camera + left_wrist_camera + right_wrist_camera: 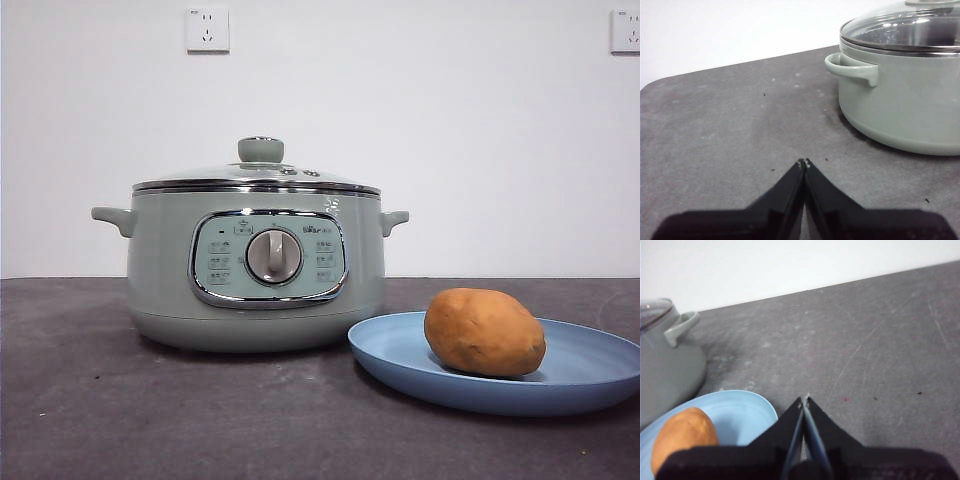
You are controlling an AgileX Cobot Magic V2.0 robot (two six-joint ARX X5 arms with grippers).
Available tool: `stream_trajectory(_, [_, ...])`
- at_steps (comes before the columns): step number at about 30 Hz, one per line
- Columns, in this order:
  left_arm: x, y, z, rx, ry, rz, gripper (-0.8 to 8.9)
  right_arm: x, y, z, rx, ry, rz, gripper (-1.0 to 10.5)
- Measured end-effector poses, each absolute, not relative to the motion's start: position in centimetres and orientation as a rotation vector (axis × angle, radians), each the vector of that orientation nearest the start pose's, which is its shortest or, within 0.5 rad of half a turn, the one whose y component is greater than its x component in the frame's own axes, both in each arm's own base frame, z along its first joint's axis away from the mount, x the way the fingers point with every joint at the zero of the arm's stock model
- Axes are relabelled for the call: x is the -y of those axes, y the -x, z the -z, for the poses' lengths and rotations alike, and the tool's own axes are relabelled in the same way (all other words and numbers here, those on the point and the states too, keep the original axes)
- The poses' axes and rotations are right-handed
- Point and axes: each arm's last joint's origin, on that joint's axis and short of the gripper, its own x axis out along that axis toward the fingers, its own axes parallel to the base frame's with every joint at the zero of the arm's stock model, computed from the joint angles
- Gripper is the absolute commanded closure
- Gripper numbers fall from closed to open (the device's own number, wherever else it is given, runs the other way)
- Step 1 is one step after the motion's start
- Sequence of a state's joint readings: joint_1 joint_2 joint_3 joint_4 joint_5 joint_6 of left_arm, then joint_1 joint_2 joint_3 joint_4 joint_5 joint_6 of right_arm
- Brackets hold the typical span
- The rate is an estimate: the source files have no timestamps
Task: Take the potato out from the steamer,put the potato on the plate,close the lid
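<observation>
The sage-green steamer stands on the dark table with its glass lid seated on top. The orange-brown potato lies on the blue plate to the steamer's right. My left gripper is shut and empty over bare table beside the steamer, whose lid shows closed. My right gripper is shut and empty beside the plate, with the potato and the steamer in view. Neither arm shows in the front view.
A white wall with two power sockets stands behind the table. The dark grey table top spreads to the left of and in front of the steamer.
</observation>
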State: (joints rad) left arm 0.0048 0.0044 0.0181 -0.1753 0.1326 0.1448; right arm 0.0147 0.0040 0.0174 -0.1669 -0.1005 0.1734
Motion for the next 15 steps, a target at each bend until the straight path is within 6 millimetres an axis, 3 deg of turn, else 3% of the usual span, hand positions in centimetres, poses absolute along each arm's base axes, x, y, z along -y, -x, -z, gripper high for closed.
stream_trajectory(15, [0.34, -9.54, -15.25, -0.152, -0.133, 0.139, 8.17, -0.43, -9.56, -15.29, -0.167, -0.22, -0.098, 9.5])
